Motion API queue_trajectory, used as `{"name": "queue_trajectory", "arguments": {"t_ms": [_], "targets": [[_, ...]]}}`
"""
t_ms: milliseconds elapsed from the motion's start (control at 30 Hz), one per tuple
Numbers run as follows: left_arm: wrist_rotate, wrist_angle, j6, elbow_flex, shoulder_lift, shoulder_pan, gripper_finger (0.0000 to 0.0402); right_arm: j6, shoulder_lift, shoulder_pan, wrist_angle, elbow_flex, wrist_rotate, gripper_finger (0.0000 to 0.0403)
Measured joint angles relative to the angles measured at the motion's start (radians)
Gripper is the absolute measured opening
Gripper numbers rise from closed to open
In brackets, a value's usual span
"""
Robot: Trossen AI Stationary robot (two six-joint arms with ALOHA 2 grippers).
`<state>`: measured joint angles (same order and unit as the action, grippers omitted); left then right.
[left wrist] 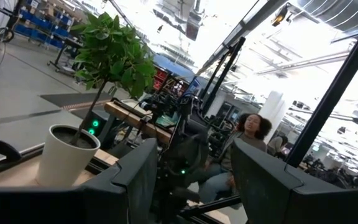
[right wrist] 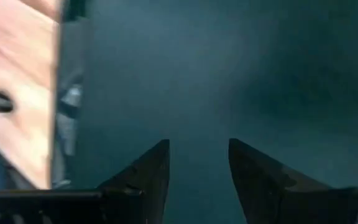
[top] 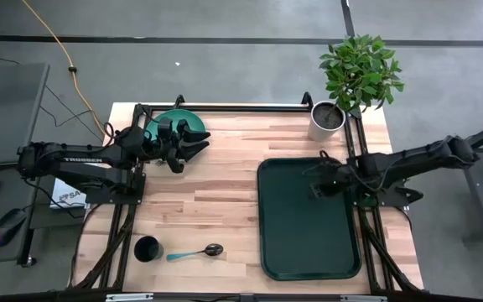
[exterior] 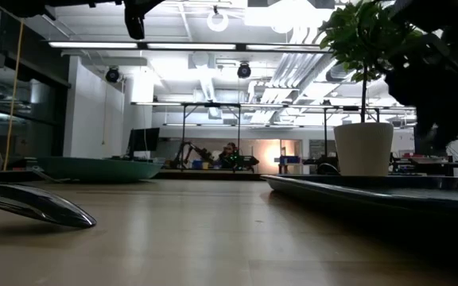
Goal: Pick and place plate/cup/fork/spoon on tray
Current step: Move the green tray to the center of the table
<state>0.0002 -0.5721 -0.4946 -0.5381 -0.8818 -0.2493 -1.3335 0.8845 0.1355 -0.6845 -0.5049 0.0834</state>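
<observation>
The teal-green plate (top: pixel 164 122) lies flat at the table's far left, partly hidden under my left arm; it also shows in the low view (exterior: pixel 102 168). My left gripper (top: pixel 197 144) is open and empty above the plate's right edge, pointing level toward the table's right (left wrist: pixel 194 180). The black cup (top: pixel 147 249) stands near the front left. The teal-handled spoon (top: pixel 193 252) lies to the cup's right. The dark green tray (top: pixel 309 243) lies at the right. My right gripper (top: pixel 315 181) is open and empty over the tray's far part (right wrist: pixel 197 162). The fork is mostly hidden beneath my left arm, by the plate's near edge.
A white plant pot (top: pixel 327 120) with a leafy plant stands at the far right, just beyond the tray. A black frame runs along the table's far edge (top: pixel 241 106). Bare wood (top: pixel 216 193) lies between plate, tray and spoon. A person (left wrist: pixel 241 149) sits beyond the table.
</observation>
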Motion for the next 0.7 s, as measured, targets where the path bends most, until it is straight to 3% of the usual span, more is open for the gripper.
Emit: {"name": "queue_trajectory", "arguments": {"t_ms": [500, 600, 700], "targets": [[0.000, -0.001, 0.000, 0.000, 0.000, 0.000, 0.0188, -0.323, 0.139, 0.217, -0.022, 0.000, -0.053, 0.0135], [0.000, -0.001, 0.000, 0.000, 0.000, 0.000, 0.0188, -0.349, 0.163, 0.258, -0.022, 0.000, -0.053, 0.0111], [-0.006, -0.001, 0.000, 0.000, 0.000, 0.000, 0.0188, -0.400, 0.184, 0.293, -0.016, 0.000, -0.053, 0.0058]]}}
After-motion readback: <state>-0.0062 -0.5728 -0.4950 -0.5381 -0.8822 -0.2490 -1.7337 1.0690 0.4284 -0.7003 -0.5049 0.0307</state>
